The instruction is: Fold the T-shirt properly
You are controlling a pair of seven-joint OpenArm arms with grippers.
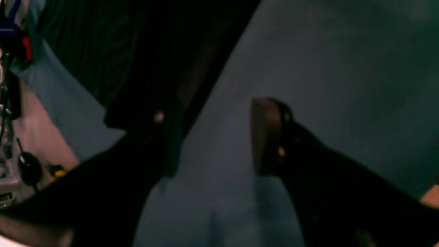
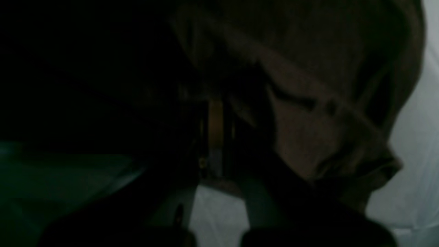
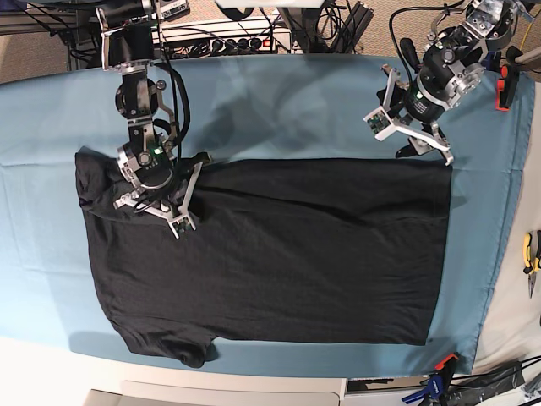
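Cloth [image 3: 279,101] covers the table, teal, and the shirt [image 3: 279,254] lies flat on it, black, plain side up, already narrowed along the far edge, with the hem end toward the left gripper and the sleeve/collar end under the right one. My read: it's spread flat so each arm can work one end of the far edge. Right gripper [image 3: 173,211] is raised over the shirt's far corner by the shoulder, jaws closed; fabric bunches right around it, so I judge it's pinching the shirt, probably to carry that end over for the next fold. Left gripper [image 3: 420,139] hangs just beyond the shirt's far hem corner, jaws partly open, nothing between them, likely lined up to take that corner. Base view gives the whole layout and both arms. It doesn't show the grip itself. Right wrist view does, dimly: dark fabric [image 2: 325,113] folded and creased right against the closed fingers, pale cloth below. Too dark to say how much is caught. Left wrist view shows one tan pad [image 1: 264,137] clear of everything, bare cloth between the jaws, and the shirt edge [image 1: 144,68] just off to one side, not touched.
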